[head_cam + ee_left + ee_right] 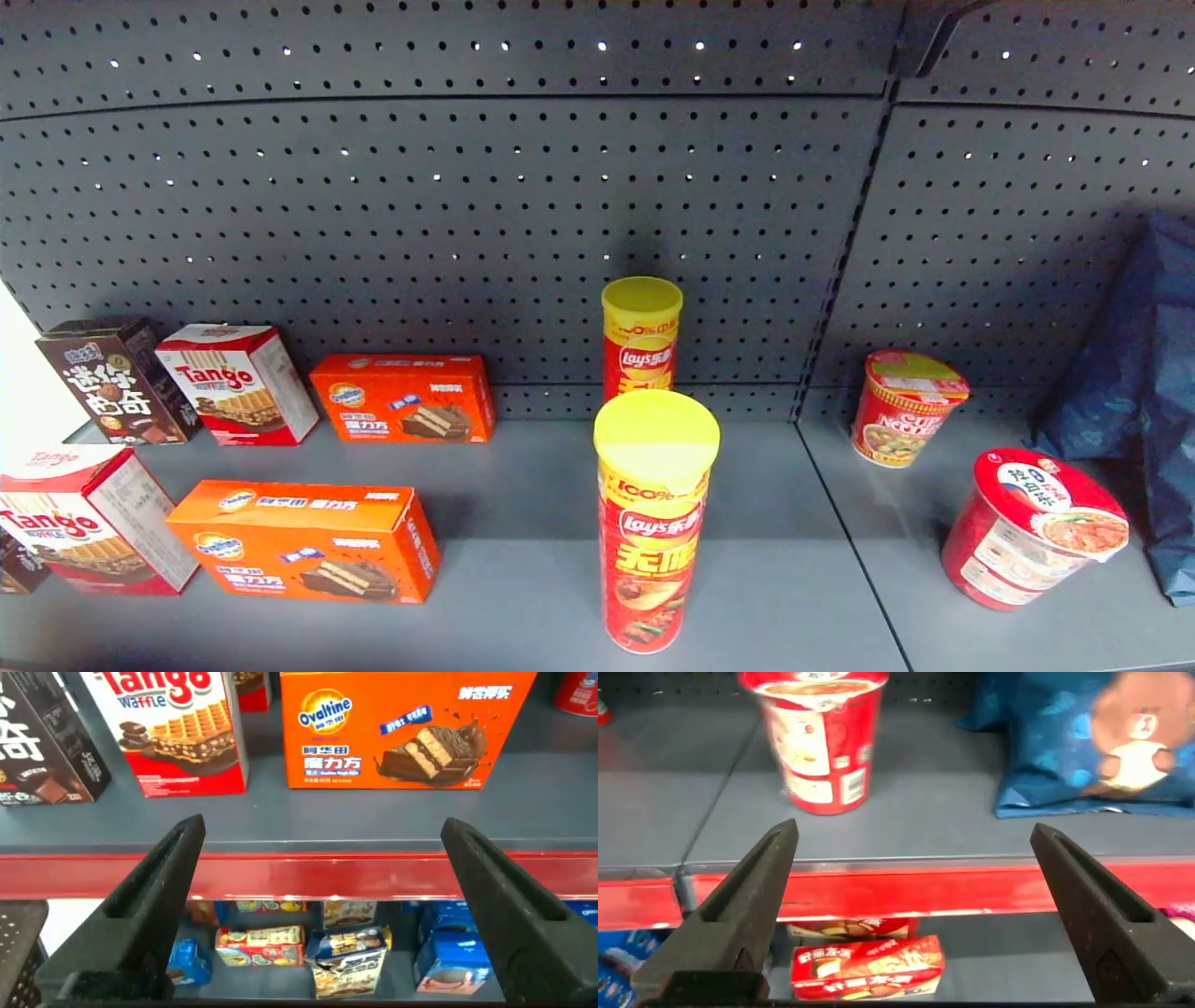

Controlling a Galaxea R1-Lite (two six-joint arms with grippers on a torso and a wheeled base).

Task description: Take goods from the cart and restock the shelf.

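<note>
The left gripper [322,831] and right gripper [913,831] hung at the shelf's [523,485] near edge, fingers released and empty. On it stood an orange box [303,539] near left, a chip can [653,523] in the middle and a noodle cup [1027,527] on the right. The robot was probably between items, and the next move called for fetching goods from the cart.

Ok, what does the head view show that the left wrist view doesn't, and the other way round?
Only the head view: the rear noodle cup, the front noodle cup, the blue bag and the pegboard back panel. Only the left wrist view: the open left end effector, the red shelf edge and packaged goods on the level below it. Both: the front orange box and the front wafer box beside it.
</note>
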